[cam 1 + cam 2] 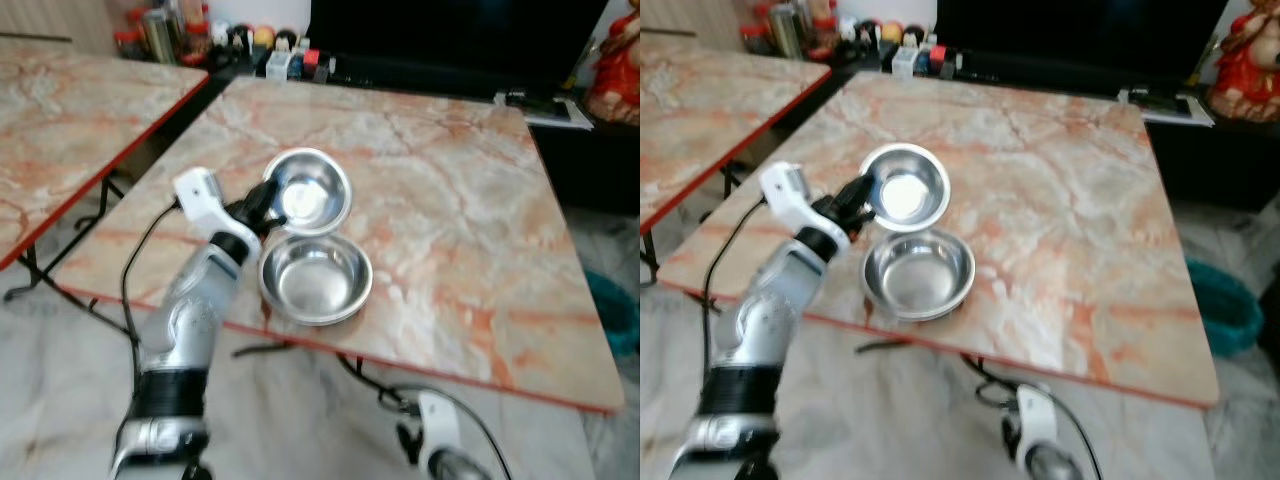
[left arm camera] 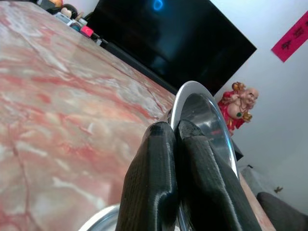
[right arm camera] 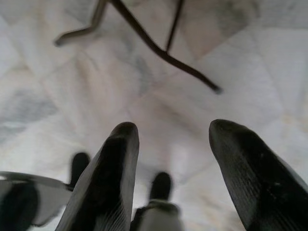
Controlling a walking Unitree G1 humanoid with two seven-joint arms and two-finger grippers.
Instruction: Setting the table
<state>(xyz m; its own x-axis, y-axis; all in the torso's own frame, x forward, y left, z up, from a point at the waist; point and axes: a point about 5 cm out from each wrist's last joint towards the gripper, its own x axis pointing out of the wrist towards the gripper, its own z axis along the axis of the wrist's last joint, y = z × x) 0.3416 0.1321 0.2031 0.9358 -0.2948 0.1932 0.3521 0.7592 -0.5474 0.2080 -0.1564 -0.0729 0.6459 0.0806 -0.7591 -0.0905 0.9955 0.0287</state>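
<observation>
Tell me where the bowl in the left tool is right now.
In the head views, the held bowl is tilted above the marble table, pinched at its rim by the left tool, just behind the second bowl near the table's front edge.

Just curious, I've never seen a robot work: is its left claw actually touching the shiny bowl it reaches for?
Touching. In the left wrist view, the left gripper is pinched shut on the rim of the steel bowl.

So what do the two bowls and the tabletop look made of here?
Both bowls, held and resting, look like polished stainless steel: silvery, with mirror-like glare. The tabletop shows glossy marble-like pink veining; possibly laminate, given its thin red edge.
</observation>
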